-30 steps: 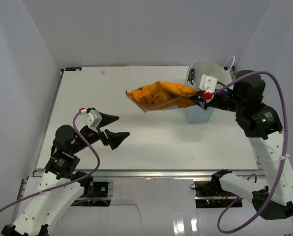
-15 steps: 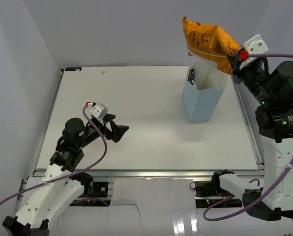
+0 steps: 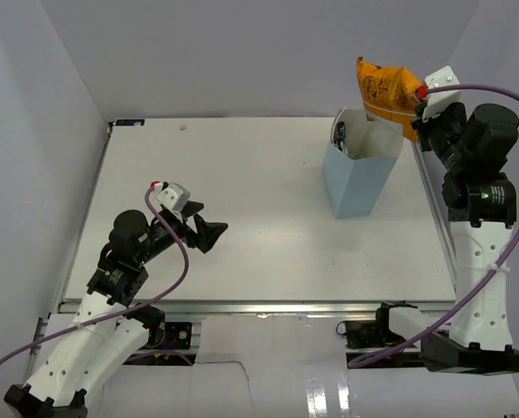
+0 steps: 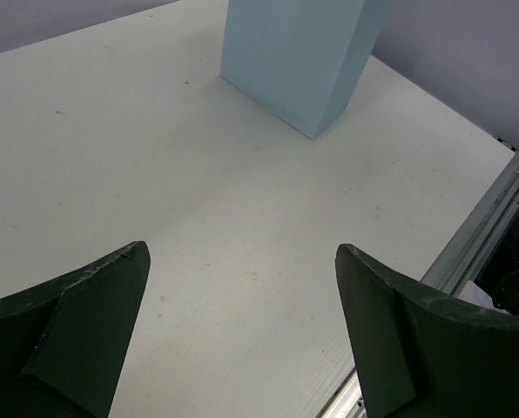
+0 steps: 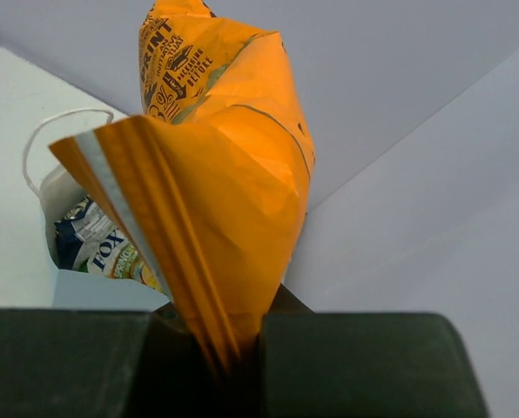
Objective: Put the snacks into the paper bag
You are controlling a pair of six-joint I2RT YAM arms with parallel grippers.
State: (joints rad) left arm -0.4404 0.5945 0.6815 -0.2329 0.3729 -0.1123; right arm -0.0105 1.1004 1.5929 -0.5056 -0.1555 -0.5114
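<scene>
Above the paper bag (image 3: 361, 178), right end effector (image 3: 414, 106) grips orange chip bag (image 3: 382, 87)

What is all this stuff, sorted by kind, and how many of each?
Grippers: 2, left gripper and right gripper
Bags: 1, the paper bag
Snack packets in sight: 2, orange chip bag held by the right gripper, blue-and-white packet inside the paper bag
Total: 5

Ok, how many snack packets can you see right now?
2. The orange chip bag is pinched in the right end effector, raised near the paper bag's mouth; a blue-and-white packet lies inside the bag. Others may be hidden deeper inside.
</scene>
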